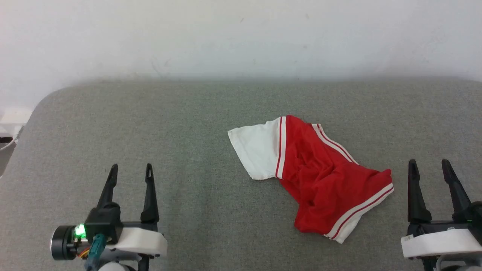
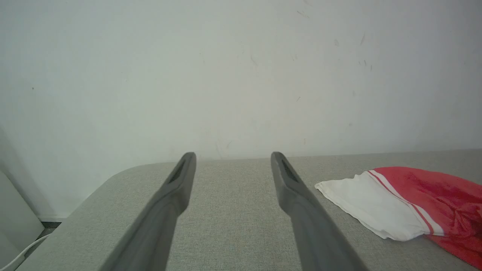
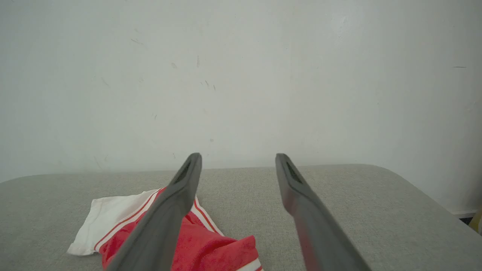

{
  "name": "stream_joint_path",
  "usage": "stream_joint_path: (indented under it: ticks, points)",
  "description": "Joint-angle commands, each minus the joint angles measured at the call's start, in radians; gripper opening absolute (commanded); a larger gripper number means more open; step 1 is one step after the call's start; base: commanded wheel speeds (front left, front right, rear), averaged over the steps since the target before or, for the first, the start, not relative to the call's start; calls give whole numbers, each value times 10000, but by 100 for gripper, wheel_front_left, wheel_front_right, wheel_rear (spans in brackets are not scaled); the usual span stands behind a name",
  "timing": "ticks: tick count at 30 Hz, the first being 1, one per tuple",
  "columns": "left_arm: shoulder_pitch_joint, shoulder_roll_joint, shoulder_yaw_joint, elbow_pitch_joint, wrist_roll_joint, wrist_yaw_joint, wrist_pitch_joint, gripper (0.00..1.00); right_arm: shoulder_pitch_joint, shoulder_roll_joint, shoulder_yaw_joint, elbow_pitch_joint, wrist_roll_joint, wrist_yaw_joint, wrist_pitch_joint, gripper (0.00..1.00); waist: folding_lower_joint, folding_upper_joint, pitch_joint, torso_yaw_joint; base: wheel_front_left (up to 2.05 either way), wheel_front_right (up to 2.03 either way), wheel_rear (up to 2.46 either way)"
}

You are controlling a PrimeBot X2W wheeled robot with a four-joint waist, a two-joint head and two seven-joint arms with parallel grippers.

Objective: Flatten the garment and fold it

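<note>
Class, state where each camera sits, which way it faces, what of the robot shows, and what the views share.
Head view: on the head, looking down at the grey surface; left gripper and right gripper, open, below.
Left wrist view: on that wrist, facing the wall; own fingers show.
Right wrist view: on that wrist, same facing; own fingers.
Shared: the crumpled red jersey.

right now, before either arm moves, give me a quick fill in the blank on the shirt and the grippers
1. The body of the crumpled garment is ____.
2. Its sleeve, on the side toward the robot's left, is ____.
3. The left gripper and the right gripper both stand ____, touching nothing.
4. The garment lies nearer the ____ gripper.

Missing words: red; white; open; right
</note>
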Motion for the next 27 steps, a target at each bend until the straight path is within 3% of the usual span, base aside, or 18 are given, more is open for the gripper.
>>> stream_joint_path:
  ticks: [1,6,11,15,19,23,27]
  points:
    - [-129,-44,46,43,170,-149,-47,100,-14,20,33,5,-65,-7,-46,100,0,0,58,-35,0,0,0]
    - [-1616,160,28,446,243,-751,-47,100,-221,20,56,-54,-123,-7,-46,100,0,0,318,-119,0,0,0]
    - [-3828,531,-447,2165,392,-1597,-15,100,-479,20,173,-122,-150,-7,-46,100,0,0,655,-379,0,0,0]
    - [-5760,712,-1099,3833,455,-2094,891,100,-724,20,223,-144,-133,-7,-46,100,0,0,1024,-661,0,0,0]
    - [-7480,870,-2013,5354,264,-2320,1975,100,-1011,20,339,-135,-72,-7,-46,100,0,0,1454,-1034,0,0,0]
    - [-8773,1068,-3890,6524,-1052,-2345,3591,100,-1318,20,431,-147,-12,-7,-46,100,0,0,1922,-1441,0,0,0]
    - [-9773,1472,-5664,7026,-3404,-2348,6014,100,-1605,20,497,-166,65,-7,-46,100,0,0,2425,-1805,0,0,0]
